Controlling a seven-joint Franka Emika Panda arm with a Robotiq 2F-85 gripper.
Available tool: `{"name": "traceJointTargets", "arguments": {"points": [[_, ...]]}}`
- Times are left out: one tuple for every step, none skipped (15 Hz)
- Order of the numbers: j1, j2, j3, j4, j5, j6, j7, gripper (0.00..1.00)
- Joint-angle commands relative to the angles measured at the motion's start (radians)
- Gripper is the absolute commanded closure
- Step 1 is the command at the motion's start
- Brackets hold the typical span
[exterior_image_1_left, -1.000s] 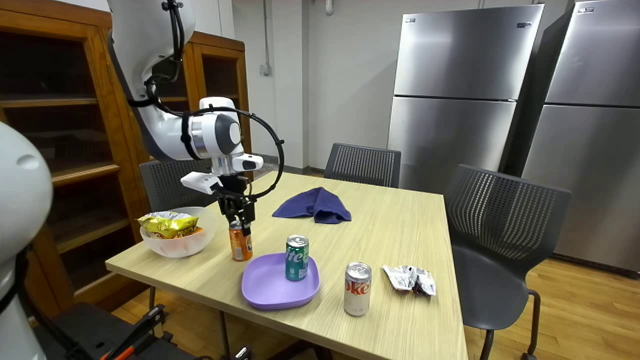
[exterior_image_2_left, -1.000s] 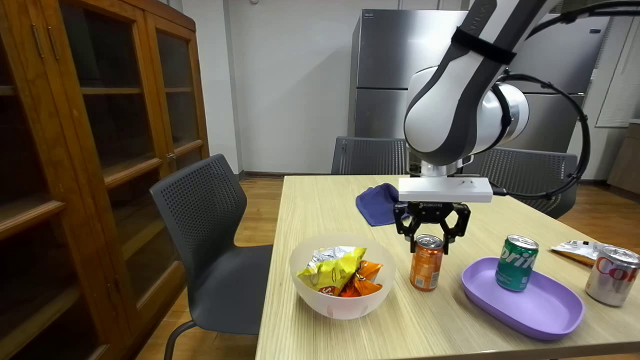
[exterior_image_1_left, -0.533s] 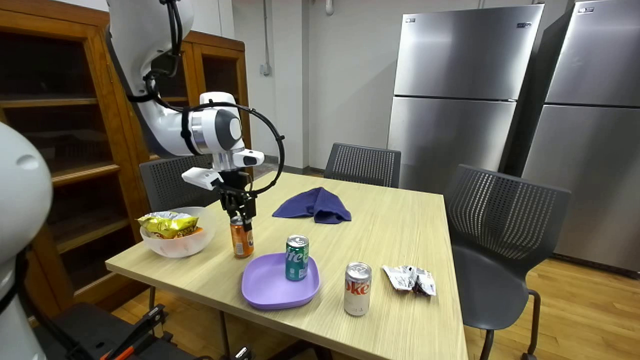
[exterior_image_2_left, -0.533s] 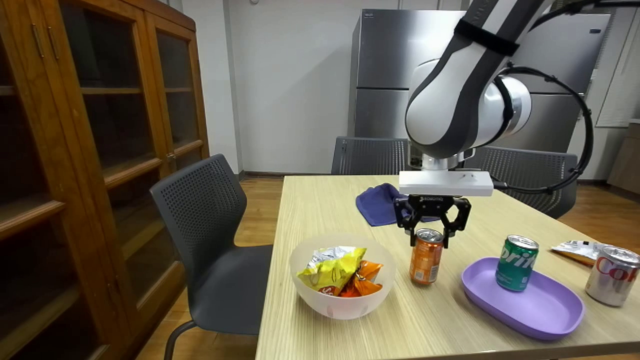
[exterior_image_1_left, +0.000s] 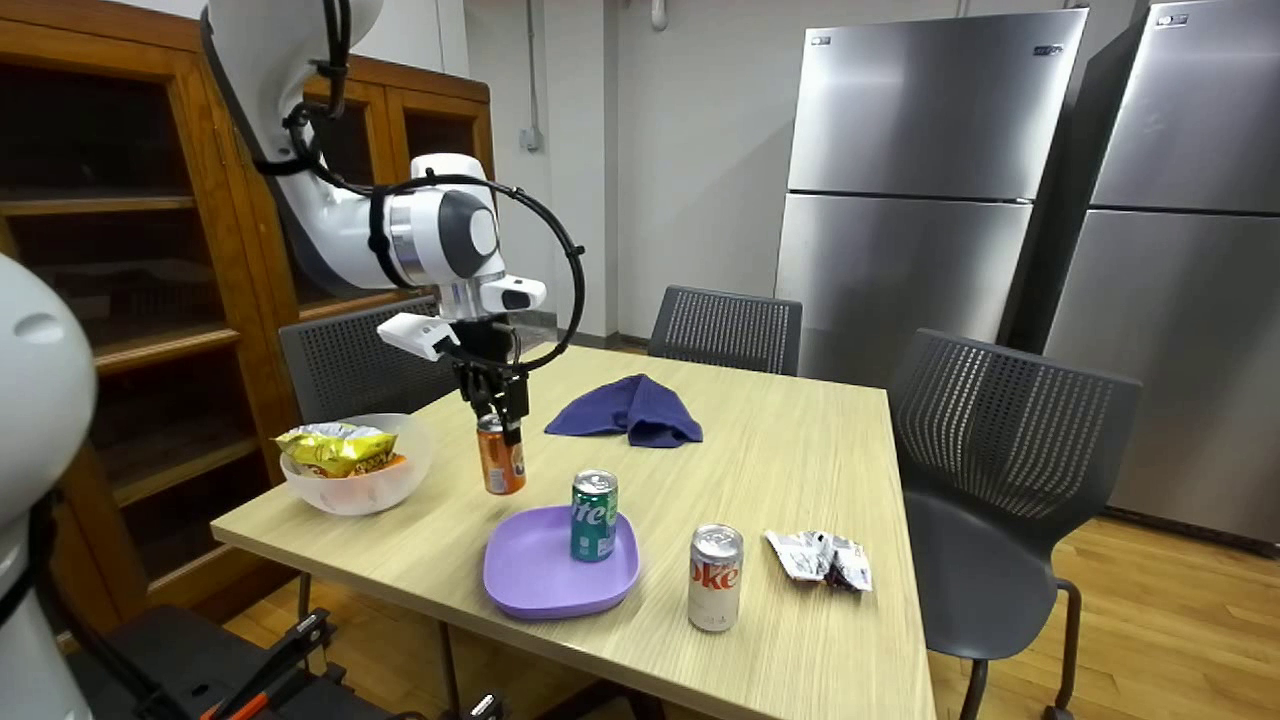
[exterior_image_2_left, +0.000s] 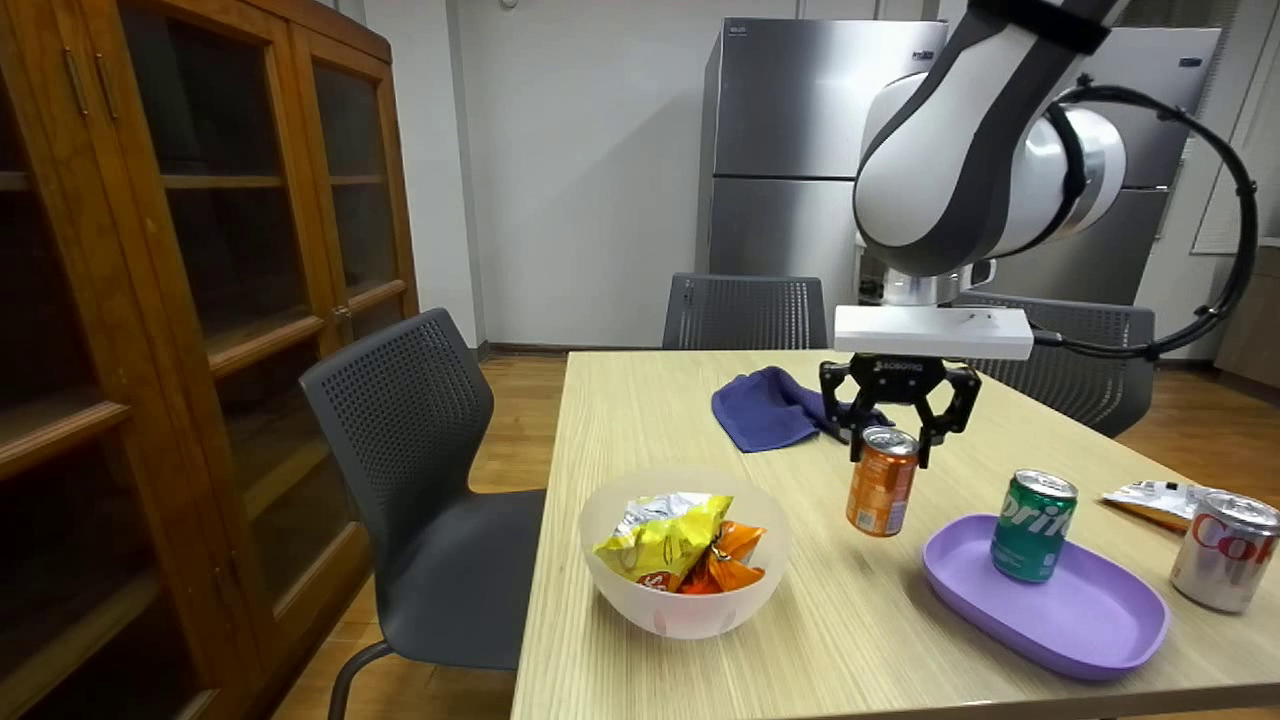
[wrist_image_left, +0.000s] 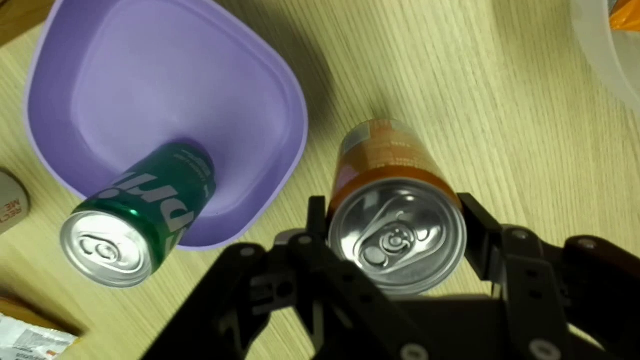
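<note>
My gripper (exterior_image_2_left: 890, 456) is shut on an orange can (exterior_image_2_left: 882, 490), one finger on each side near its silver top. In the wrist view the can (wrist_image_left: 390, 155) fills the space between the fingers (wrist_image_left: 316, 215). It hangs slightly tilted, a little above the table, in both exterior views. Close by is a purple plate (exterior_image_2_left: 1050, 630) with a green Sprite can (exterior_image_2_left: 1033, 525) standing upright in it. From the wrist, the plate (wrist_image_left: 160, 65) lies to the left of the held can.
A frosted bowl (exterior_image_2_left: 690, 615) holds a yellow bag (exterior_image_2_left: 665, 545) and an orange bag (exterior_image_2_left: 730, 560). A Diet Coke can (exterior_image_1_left: 715, 585) and a silver snack bag (exterior_image_1_left: 820, 558) lie beyond the plate. A navy cloth (exterior_image_1_left: 630, 410) rests farther back, and chairs (exterior_image_1_left: 1010, 440) surround the table.
The gripper has risen, carrying the orange can up off the table. In both exterior views they have also shifted to the right. Plate, bowl and other cans stay put.
</note>
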Motion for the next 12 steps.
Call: {"name": "traceJointTargets", "arguments": {"points": [[-0.042, -0.088, 0.011, -0.061, 0.021, -0.025, -0.046, 0.61], [-0.051, -0.096, 0.010, -0.070, 0.021, -0.023, -0.052, 0.61], [-0.060, -0.102, 0.010, -0.077, 0.022, -0.023, -0.057, 0.61], [-0.070, -0.107, 0.010, -0.084, 0.024, -0.022, -0.064, 0.61], [-0.078, -0.111, 0.009, -0.090, 0.025, -0.022, -0.072, 0.61], [-0.088, -0.113, 0.009, -0.095, 0.028, -0.023, -0.084, 0.61], [-0.096, -0.116, 0.010, -0.102, 0.032, -0.019, -0.097, 0.61], [-0.104, -0.115, 0.010, -0.106, 0.036, -0.019, -0.111, 0.61], [-0.111, -0.114, 0.010, -0.108, 0.042, -0.020, -0.124, 0.61], [-0.118, -0.112, 0.009, -0.111, 0.049, -0.022, -0.139, 0.61], [-0.125, -0.111, 0.008, -0.114, 0.056, -0.021, -0.154, 0.61], [-0.130, -0.109, 0.005, -0.115, 0.060, -0.024, -0.167, 0.61]]}}
